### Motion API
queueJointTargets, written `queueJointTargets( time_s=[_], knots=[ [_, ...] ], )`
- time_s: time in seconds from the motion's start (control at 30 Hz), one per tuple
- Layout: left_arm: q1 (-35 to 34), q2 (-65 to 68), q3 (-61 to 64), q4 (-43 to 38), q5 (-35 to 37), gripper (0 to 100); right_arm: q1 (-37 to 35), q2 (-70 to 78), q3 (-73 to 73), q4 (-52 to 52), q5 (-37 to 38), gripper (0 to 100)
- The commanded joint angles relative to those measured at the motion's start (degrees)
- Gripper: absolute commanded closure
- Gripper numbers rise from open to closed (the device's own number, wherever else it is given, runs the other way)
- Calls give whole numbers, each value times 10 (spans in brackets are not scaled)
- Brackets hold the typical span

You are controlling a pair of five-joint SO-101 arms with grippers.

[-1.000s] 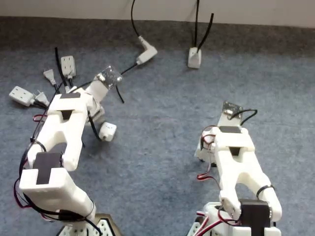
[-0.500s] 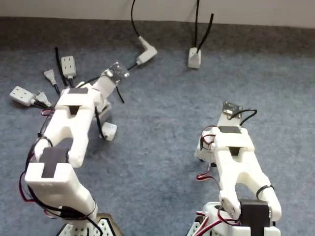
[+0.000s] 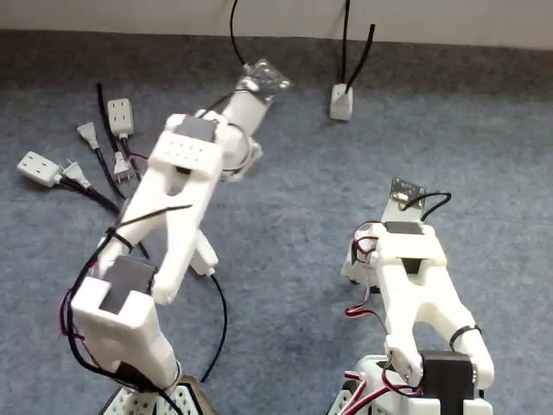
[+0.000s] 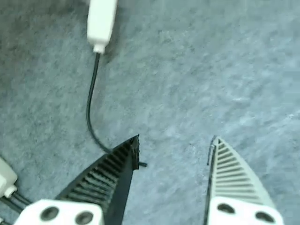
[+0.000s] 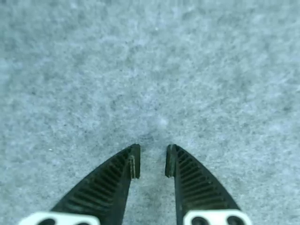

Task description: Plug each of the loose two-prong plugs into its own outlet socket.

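Note:
My left gripper hangs open over the grey carpet with nothing between its fingers. Beyond its tips lies a white plug whose black cable curves back to the dark finger. In the high view the left arm stretches toward the back wall. A white socket block sits to its right. Two outlet sockets and loose two-prong plugs lie at the far left. My right gripper points at bare carpet, its tips a narrow gap apart and holding nothing.
Black cables run from the back wall to the socket block. Another black cable loops on the carpet beside the left arm, near a small white piece. The right arm rests at the front right.
The left arm has swung right and reached far toward the back, away from the cluster at the left, and now covers the white angled plug. The right arm has not moved.

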Motion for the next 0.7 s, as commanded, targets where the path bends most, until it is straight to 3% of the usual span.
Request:
queueJointTargets(
  time_s=[0.0, 0.13, 0.37, 0.67],
  knots=[
    [23, -8, -40, 26, 23, 758, 7, -1, 0, -6, 7, 894],
    [6, -8, -66, 122, 13, 758, 7, -1, 0, -6, 7, 894],
    [-53, -7, -75, 259, -92, 758, 7, -1, 0, -6, 7, 894],
    [-58, -8, 37, 279, -113, 758, 7, -1, 0, -6, 7, 894]
  ],
)
